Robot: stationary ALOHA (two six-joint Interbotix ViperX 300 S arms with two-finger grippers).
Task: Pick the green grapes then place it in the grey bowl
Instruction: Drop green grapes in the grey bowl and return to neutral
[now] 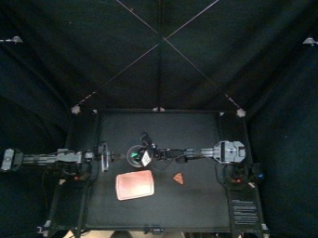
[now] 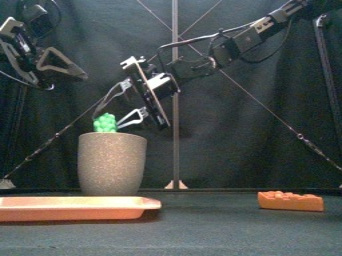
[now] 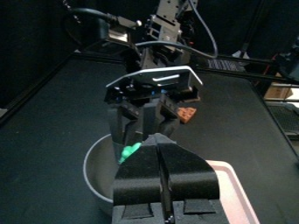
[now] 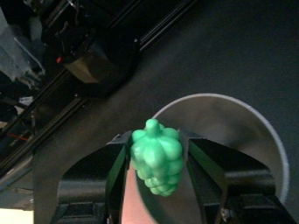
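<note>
The grapes (image 2: pixel 104 122) are held by the right gripper (image 2: pixel 130 116), jaws closed on the bunch, just above the cup (image 2: pixel 112 165) rim — a straight drop is judged enough. The left gripper (image 3: pixel 163 171) rests at the left — pressed together, empty.

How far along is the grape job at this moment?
Done: the pick. The right hand is shut on the green grapes, held in the air. In hand: it holds them just above the rim of the grey bowl. Left: lower or release them inside; they are not in yet. The left hand rests at the left.
</note>
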